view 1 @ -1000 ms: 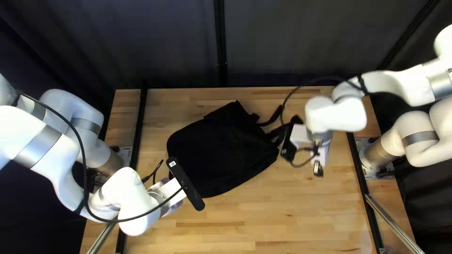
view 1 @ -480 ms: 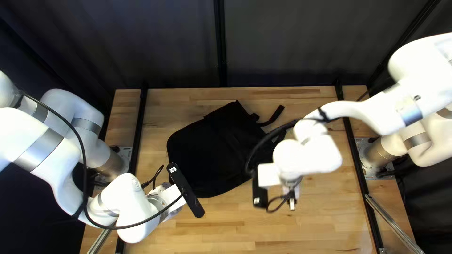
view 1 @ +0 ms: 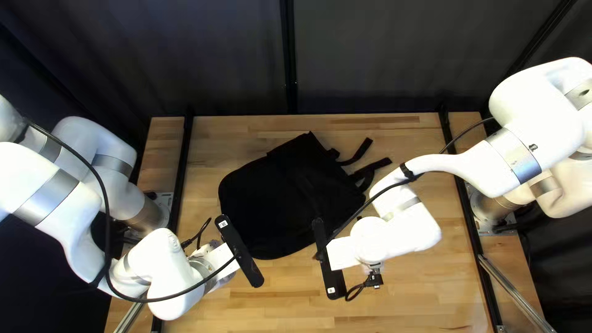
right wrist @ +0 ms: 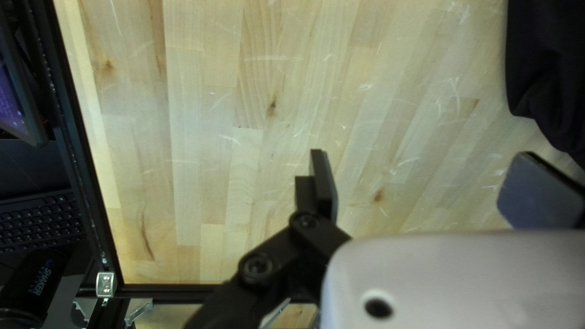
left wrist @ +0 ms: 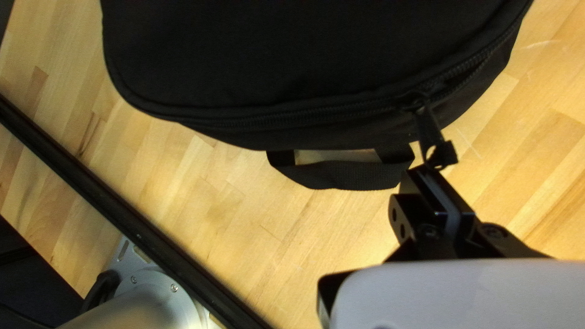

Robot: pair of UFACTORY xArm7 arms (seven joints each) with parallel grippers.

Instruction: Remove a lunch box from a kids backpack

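On the table (view 1: 425,308) lies 1 black backpack (view 1: 277,197), its long axis slanting, rounded end toward the left arm's base (view 1: 147,216), straps (view 1: 364,149) toward far right. 1 dark cylinder (right wrist: 33,286) bears white print. The right gripper (view 1: 372,269) is wide open, empty; the left gripper (view 1: 226,276) pinches 1 zipper pull (left wrist: 428,128).

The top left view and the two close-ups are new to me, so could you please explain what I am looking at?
This is a robot with two white arms, their bases at either side of a wooden table. The top left view looks down from above the table's near edge; each close-up is taken from one arm's wrist, looking along its own gripper. A black backpack lies on the table, and no lunch box shows. The left gripper is closed at the backpack's zipper pull and seems to pinch its end. The right gripper is open, holding nothing.
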